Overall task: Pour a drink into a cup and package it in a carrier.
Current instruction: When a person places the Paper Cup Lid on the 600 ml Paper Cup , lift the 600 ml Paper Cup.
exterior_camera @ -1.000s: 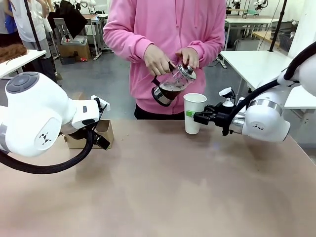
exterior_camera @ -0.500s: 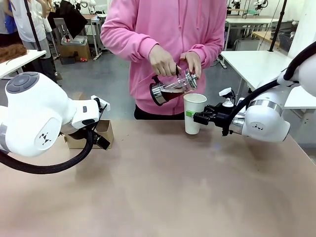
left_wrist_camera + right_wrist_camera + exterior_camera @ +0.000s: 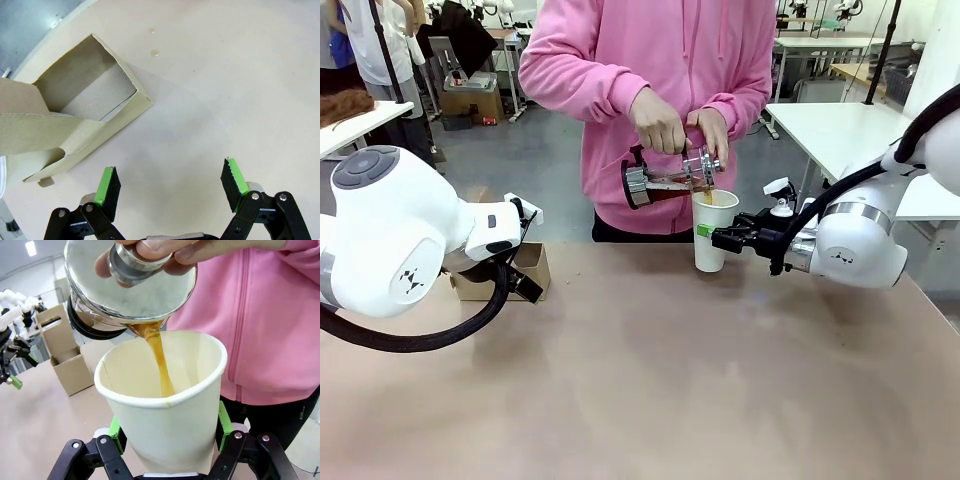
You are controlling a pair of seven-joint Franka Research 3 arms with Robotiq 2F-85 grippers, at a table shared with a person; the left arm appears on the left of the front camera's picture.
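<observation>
Brown drink (image 3: 159, 360) streams from tilted jug (image 3: 665, 183) into upright lidless white cup (image 3: 713, 232); cardboard carrier (image 3: 535, 262) well apart.

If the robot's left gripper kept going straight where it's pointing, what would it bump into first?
Probably the bare beige table top, just beside the brown cardboard carrier; the open left gripper aims there.

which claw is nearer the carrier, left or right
Left. The left claw is open just beside the carrier, not touching it. The right claw is far off on the other side, shut on the cup.
</observation>
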